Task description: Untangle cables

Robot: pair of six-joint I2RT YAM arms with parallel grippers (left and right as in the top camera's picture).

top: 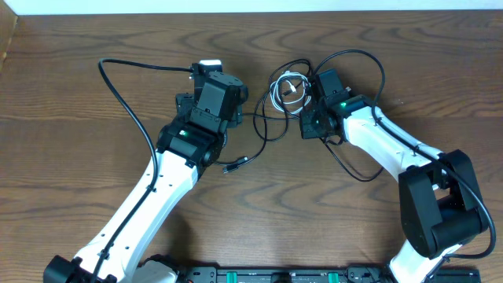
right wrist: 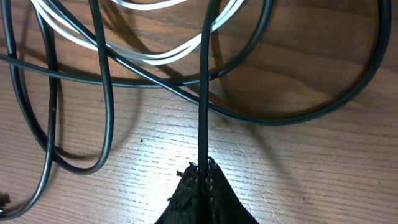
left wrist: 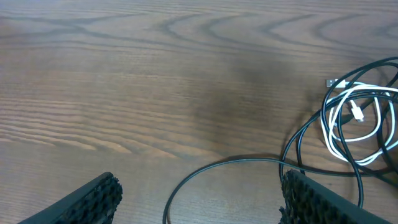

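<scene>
The thin black cable and the shorter white cable lie looped together on the wooden table, between my two grippers. The black cable's small plug lies at the front, apart from the tangle. My right gripper is at the tangle's right edge. In the right wrist view it is shut on a strand of the black cable, with white loops just beyond. My left gripper is open and empty, left of the tangle. In its view, a black cable arc runs between its fingers, and the white coil lies far right.
Thicker black arm wires loop over the table, one at the far left and one behind the right arm. A small silver connector lies at the tangle's edge. Bare wood lies ahead of the left gripper.
</scene>
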